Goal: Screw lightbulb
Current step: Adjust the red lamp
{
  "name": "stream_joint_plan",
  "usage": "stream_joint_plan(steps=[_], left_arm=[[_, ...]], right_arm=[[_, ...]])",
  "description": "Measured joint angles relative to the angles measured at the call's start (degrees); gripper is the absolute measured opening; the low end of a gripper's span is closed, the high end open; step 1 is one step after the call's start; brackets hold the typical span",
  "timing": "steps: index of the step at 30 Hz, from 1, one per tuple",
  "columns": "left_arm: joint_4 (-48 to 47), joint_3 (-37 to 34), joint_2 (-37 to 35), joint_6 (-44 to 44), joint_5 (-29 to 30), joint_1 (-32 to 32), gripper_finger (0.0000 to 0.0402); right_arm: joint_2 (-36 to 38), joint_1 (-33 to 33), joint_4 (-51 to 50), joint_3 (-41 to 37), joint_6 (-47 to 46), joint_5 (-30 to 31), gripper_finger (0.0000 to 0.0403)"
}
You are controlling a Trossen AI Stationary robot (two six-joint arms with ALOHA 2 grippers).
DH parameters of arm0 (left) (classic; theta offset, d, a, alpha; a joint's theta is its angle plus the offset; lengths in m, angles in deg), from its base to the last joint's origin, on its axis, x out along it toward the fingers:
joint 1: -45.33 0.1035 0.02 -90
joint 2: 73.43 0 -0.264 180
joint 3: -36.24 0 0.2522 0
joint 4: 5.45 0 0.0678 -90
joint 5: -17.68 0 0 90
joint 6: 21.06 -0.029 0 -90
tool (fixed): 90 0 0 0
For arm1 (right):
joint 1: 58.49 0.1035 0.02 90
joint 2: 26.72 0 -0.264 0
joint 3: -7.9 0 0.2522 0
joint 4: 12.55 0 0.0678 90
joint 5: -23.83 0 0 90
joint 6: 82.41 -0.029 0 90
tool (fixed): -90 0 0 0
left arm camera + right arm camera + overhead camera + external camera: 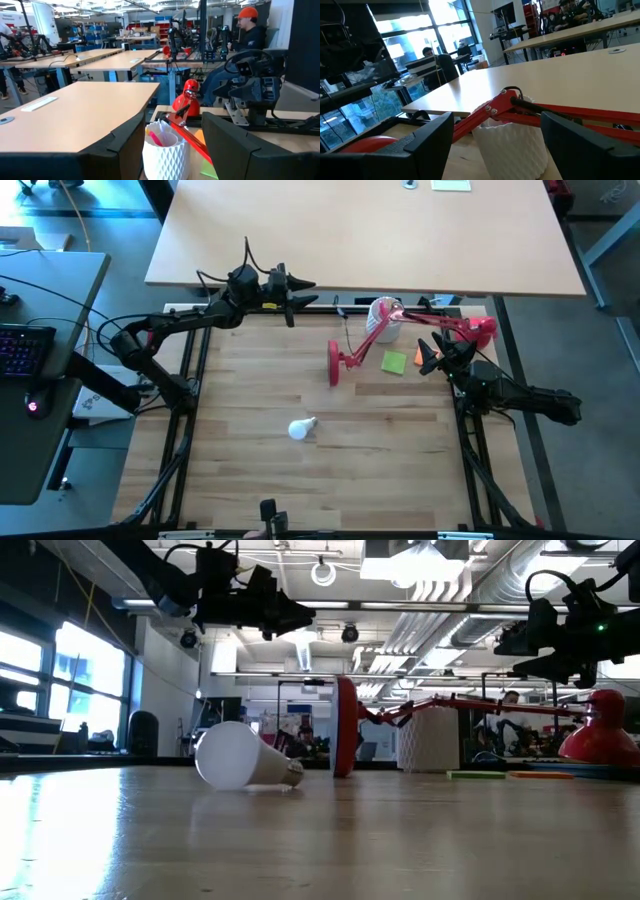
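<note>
The white lightbulb (pixel 301 428) (pixel 238 756) lies on its side near the middle of the wooden table, its grey screw base pointing to the far right. The red lamp (pixel 352 357) lies tipped over. Its round base (pixel 345 727) stands on edge, and its arm runs past the white pen cup (pixel 384 316) to the shade (pixel 483 330) at the far right. My left gripper (pixel 297 284) (pixel 173 122) hangs open and level above the far edge, pointing at the cup. My right gripper (pixel 430 356) (pixel 495 125) is open at the right, near the shade. Neither holds anything.
A green note (pixel 394 361) and an orange note (pixel 420 358) lie beside the lamp's arm. A light desk (pixel 360 230) stands beyond the table's far edge. People sit at desks in the room behind. Bare wood surrounds the bulb.
</note>
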Motion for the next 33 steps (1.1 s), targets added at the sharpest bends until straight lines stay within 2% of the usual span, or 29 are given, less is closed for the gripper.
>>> stream_joint_plan(steps=[30, 33], left_arm=[[-1.7, 0.0, 0.0, -1.5, 0.1, 0.0, 0.019], [-2.9, 0.0, 0.0, -1.4, 2.6, -1.4, 0.019]], right_arm=[[0.0, 0.0, 0.0, 0.0, 0.0, 0.0, 0.0295], [0.0, 0.0, 0.0, 0.0, 0.0, 0.0, 0.0295]])
